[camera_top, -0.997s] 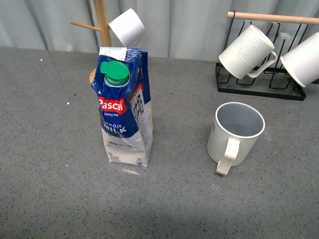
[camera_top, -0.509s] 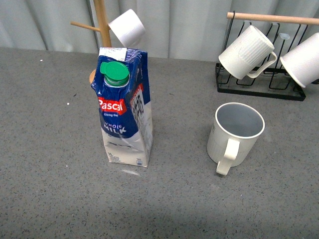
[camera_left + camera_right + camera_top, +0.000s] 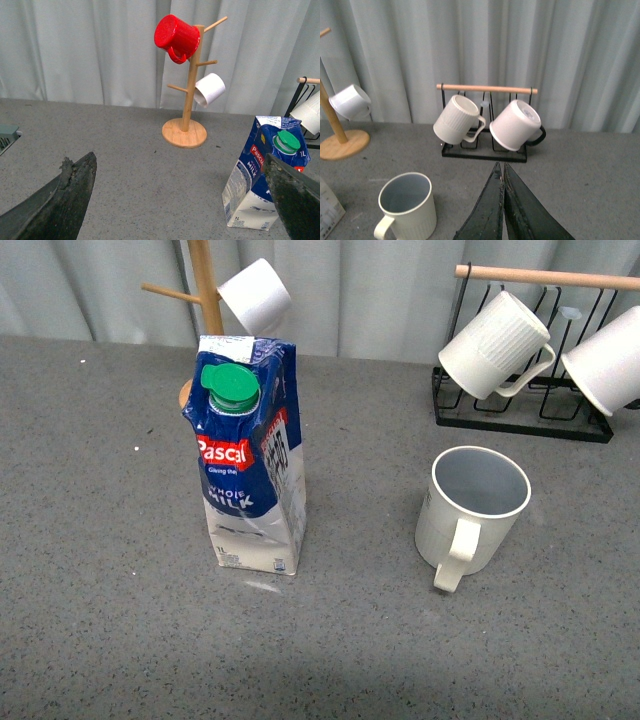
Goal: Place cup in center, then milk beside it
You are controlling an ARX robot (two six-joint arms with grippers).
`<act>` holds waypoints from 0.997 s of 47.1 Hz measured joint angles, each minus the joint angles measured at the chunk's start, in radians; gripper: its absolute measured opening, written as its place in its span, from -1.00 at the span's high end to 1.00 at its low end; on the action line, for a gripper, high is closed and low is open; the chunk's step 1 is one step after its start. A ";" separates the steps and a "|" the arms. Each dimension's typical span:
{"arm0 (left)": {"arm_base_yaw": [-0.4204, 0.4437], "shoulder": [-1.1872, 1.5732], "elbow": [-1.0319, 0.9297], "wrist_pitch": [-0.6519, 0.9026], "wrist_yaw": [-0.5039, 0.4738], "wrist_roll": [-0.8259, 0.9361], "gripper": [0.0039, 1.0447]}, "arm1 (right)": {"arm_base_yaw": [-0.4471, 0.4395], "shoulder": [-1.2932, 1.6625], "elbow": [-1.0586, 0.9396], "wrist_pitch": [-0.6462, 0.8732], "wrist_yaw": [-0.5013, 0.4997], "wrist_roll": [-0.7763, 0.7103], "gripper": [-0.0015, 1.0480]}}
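The cup point(image 3: 473, 508), a cream-white ribbed mug with a greyish inside, stands upright on the grey table right of centre, handle toward the camera. It also shows in the right wrist view, cup point(image 3: 407, 206). The milk point(image 3: 250, 460), a blue-and-white Pascal carton with a green cap, stands upright left of the cup, a gap between them; the left wrist view shows the milk point(image 3: 257, 182) too. Neither arm appears in the front view. My left gripper point(image 3: 182, 172) is open with bare table between its fingers. My right gripper point(image 3: 501, 166) is shut on nothing, away from the cup.
A wooden mug tree point(image 3: 186, 120) behind the milk holds a red mug point(image 3: 175, 34) and a small white cup point(image 3: 256, 295). A black wire rack point(image 3: 484, 150) at the back right carries two white mugs point(image 3: 497, 345) under a wooden bar. A curtain hangs behind.
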 joint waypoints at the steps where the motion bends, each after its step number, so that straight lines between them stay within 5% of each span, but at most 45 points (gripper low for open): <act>1: 0.000 0.000 0.000 0.000 0.000 0.000 -0.88 | 0.000 -0.025 0.000 -0.040 0.000 0.000 0.98; 14: 0.000 0.000 0.000 0.000 0.000 0.000 -0.88 | 0.000 -0.131 0.000 -0.131 -0.002 -0.001 0.96; 29: 0.000 0.000 0.000 0.000 0.000 0.000 -0.88 | 0.000 -0.132 0.000 -0.132 -0.002 0.000 0.10; 41: 0.000 0.000 0.000 0.000 0.000 0.000 -0.88 | 0.000 -0.132 0.000 -0.132 -0.003 0.000 -0.86; 47: 0.000 0.000 0.000 0.000 0.000 0.000 -0.88 | 0.000 -0.132 0.000 -0.132 -0.002 0.000 -0.83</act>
